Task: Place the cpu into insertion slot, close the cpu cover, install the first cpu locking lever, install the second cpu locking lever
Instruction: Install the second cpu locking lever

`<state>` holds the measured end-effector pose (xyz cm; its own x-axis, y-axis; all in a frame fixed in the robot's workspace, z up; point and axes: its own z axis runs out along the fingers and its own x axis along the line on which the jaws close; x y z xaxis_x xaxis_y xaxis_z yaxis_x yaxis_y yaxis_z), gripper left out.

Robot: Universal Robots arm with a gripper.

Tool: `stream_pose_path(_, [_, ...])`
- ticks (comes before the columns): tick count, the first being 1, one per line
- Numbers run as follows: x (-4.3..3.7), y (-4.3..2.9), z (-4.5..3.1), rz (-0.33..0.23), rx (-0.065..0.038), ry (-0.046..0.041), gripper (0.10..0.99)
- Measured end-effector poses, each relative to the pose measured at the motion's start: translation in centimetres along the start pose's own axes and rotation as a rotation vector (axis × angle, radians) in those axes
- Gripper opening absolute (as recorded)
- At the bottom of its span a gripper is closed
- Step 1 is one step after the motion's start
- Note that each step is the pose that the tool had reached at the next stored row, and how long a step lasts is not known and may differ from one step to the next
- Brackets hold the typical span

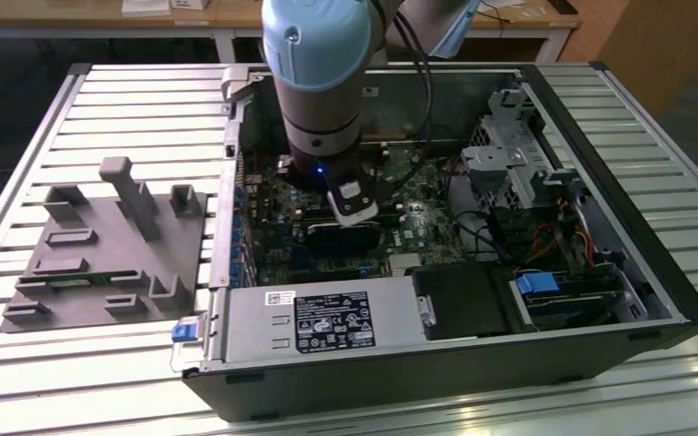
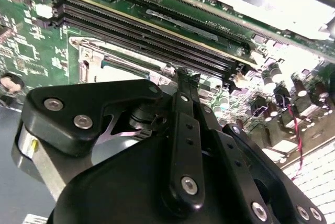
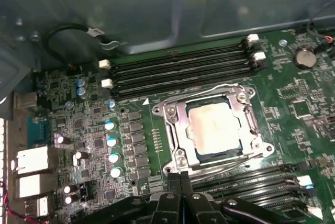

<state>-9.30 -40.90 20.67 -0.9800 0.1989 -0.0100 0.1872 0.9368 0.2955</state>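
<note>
Hovering just beside the insertion slot [image 3: 215, 130], gripper [image 3: 180, 178] fingers pressing together, gripping nothing. Cpu [image 3: 213, 126] is sitting in the slot under the lowered cpu cover [image 3: 172, 130]; four memory slots [image 3: 178, 72] are flanking it beyond.

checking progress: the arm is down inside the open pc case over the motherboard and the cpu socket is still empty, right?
Not quite. In the first wrist view the cpu already lies in the insertion slot, with the cpu cover closed around it. The arm is indeed down inside the open case, over the motherboard.
</note>
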Motion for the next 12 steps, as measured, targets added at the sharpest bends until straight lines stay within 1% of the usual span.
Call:
stream_pose_path(3, [0.01,-0.05,0.15,-0.022,0.0,0.007,0.102])
stream_pose_path(12, [0.01,-0.16,0.65,-0.024,-0.002,0.008,0.102])
